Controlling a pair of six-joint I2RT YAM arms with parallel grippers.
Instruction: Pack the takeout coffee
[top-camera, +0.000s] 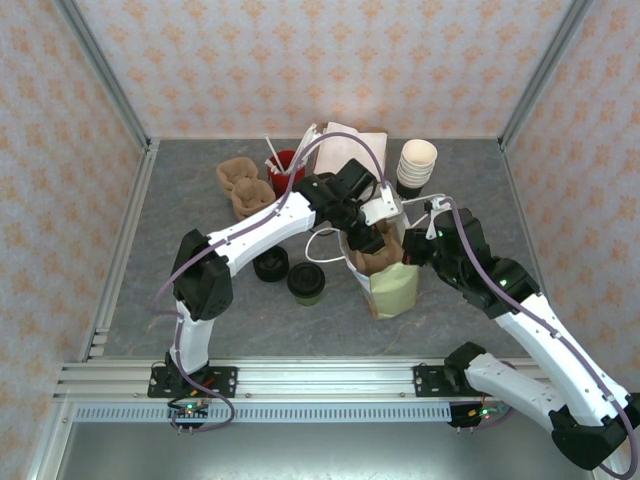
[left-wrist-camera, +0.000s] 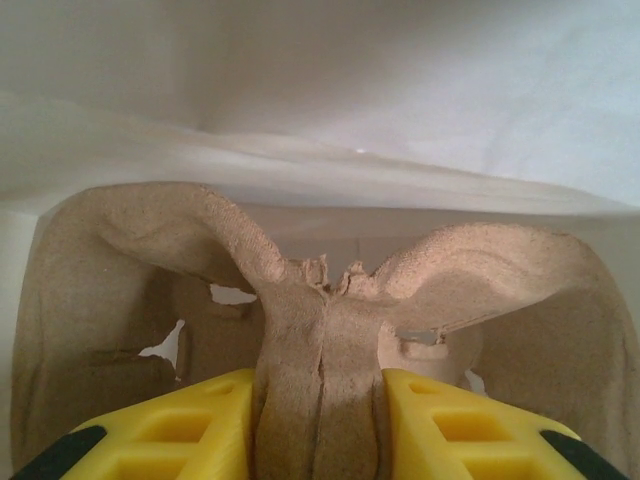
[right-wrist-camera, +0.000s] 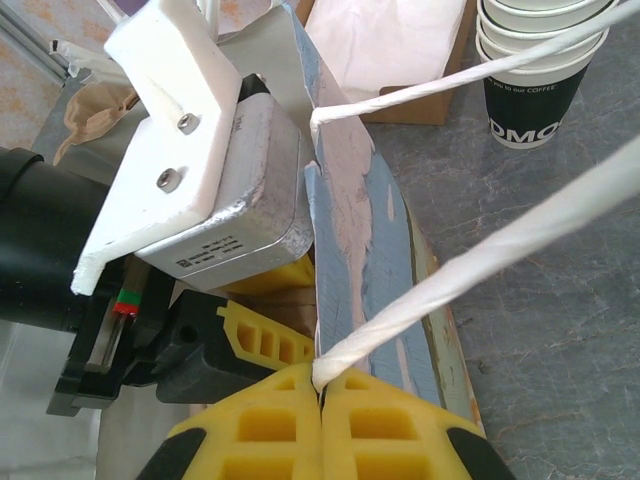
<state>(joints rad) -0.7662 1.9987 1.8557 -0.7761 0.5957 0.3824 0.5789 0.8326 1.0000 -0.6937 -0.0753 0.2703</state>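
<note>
- The coffee cup (top-camera: 306, 282) is made of paper, so it is light and a bit soft. If it is squeezed hard, I think it could bend and the lid could pop off.
- I cannot tell if there is a drink inside, so it is best kept standing up.
- A good place to hold it is around the side, just under the black lid, with a gentle squeeze.
- The cup stands on the table (top-camera: 200, 210). It is just beside the pile of lids (top-camera: 270, 265) and near the left side of the bag (top-camera: 395, 292).
- The left end effector (left-wrist-camera: 320, 415) is down inside the bag. It is clamped on the middle ridge of the brown cup tray (left-wrist-camera: 150, 260).
- The right end effector (right-wrist-camera: 322, 395) is pinched tight on the rim of the bag, where the string handle (right-wrist-camera: 450, 270) joins it.
- No end effector touches the cup. The cup sits outside the bag, near the left end effector. It is farther from the right one, with the bag in between.
</note>
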